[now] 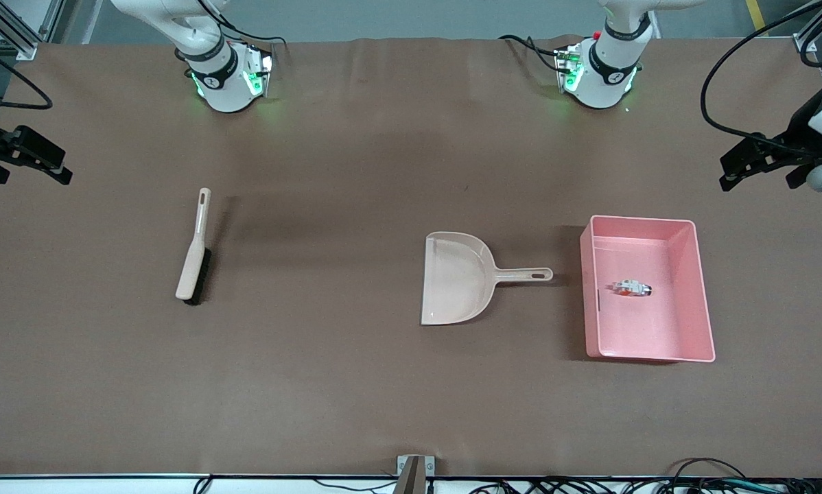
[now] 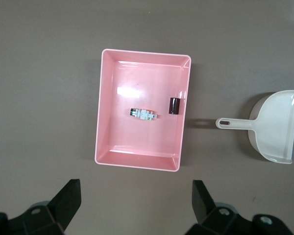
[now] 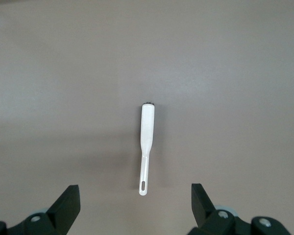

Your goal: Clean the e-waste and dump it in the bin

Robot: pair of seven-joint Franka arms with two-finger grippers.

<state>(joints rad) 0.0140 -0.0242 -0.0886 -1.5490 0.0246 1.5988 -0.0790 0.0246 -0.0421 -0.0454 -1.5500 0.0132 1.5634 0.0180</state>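
The pink bin [image 1: 699,295] stands toward the left arm's end of the table. In it lie the white component with orange and green parts [image 1: 632,288] and the dark block [image 2: 174,105], which rests against one wall. The left wrist view shows the bin [image 2: 106,122] and the component [image 2: 144,113] from above. My left gripper [image 1: 757,175] hangs open and empty in the air past the bin at the table's end; its jaws [image 2: 135,188] stand wide apart. My right gripper [image 1: 30,171] hangs open and empty at the other end [image 3: 134,191].
A beige dustpan [image 1: 459,278] lies beside the bin toward the middle, its handle pointing at the bin; it also shows in the left wrist view [image 2: 279,127]. A beige brush [image 1: 195,250] with dark bristles lies toward the right arm's end [image 3: 146,147].
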